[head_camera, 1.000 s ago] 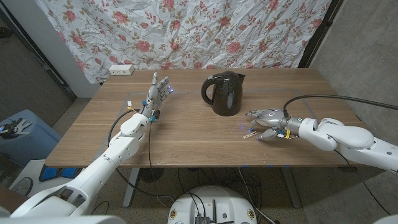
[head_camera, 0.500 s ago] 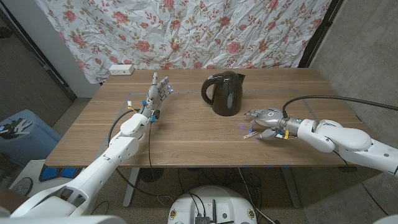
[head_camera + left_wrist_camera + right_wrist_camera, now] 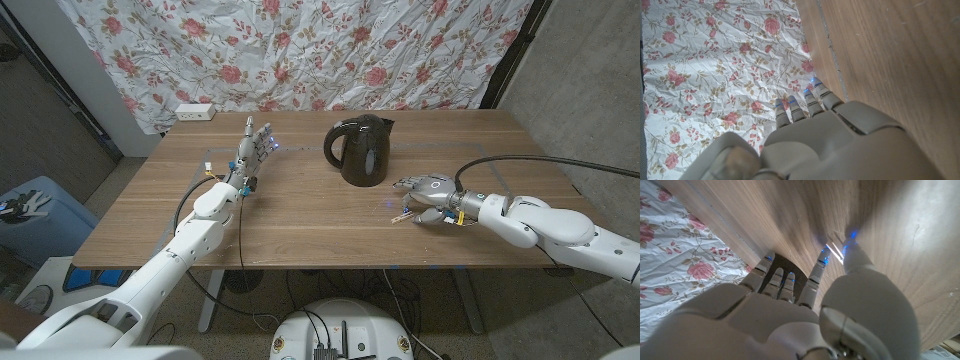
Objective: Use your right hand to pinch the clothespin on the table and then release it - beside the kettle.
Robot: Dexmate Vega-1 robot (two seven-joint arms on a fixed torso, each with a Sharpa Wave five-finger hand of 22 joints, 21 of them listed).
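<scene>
The black kettle [image 3: 362,150] stands upright at the middle of the wooden table [image 3: 300,225]. A small pale clothespin [image 3: 402,214] lies on the table to the kettle's front right. My right hand [image 3: 426,195] hovers low just right of the clothespin, its fingers spread and reaching toward the kettle. In the right wrist view the clothespin [image 3: 835,253] shows as a thin sliver between the thumb and the nearest finger, with a gap on each side. My left hand [image 3: 252,150] stands with fingers up and apart at the back left, holding nothing.
A white power strip [image 3: 194,111] sits at the table's back left corner. A flowered cloth [image 3: 300,50] hangs behind the table. A black cable [image 3: 520,157] loops over the table to my right arm.
My right hand has crept a little to the left, closer over the clothespin. The clothespin, the kettle and my left hand have not moved.
</scene>
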